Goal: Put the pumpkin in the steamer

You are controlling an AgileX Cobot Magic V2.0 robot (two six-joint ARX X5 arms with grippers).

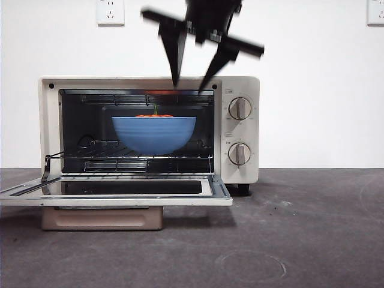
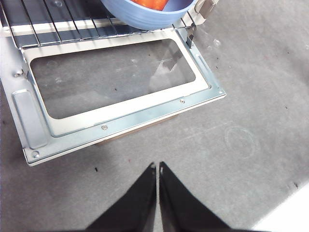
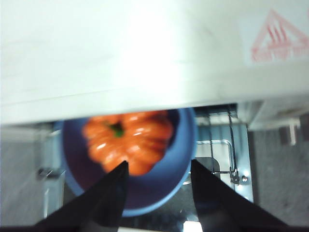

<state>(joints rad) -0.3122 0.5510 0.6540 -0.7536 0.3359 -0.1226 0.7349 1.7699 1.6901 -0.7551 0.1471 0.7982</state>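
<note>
The cream-white steamer [image 1: 243, 177] stands with its door [image 1: 219, 193] folded down flat. Inside, on the wire rack [image 1: 102, 157], sits a blue bowl [image 1: 154, 135] with the orange pumpkin [image 1: 154, 115] in it; only the pumpkin's top and green stem show over the rim. My right gripper [image 1: 189, 85] hovers open and empty just above the steamer's top front edge. Its wrist view looks past the steamer's top [image 3: 120, 58] onto the pumpkin [image 3: 128, 137] in the bowl [image 3: 181, 159], its jaws [image 3: 159, 163] apart. My left gripper [image 2: 158, 166] is shut over the table in front of the door [image 2: 120, 116].
The open door juts forward over the dark grey table [image 1: 288, 240], with a beige block [image 1: 102, 218] beneath it. Two knobs [image 1: 239, 108] sit on the steamer's right panel. Wall sockets [image 1: 110, 11] are on the white wall behind.
</note>
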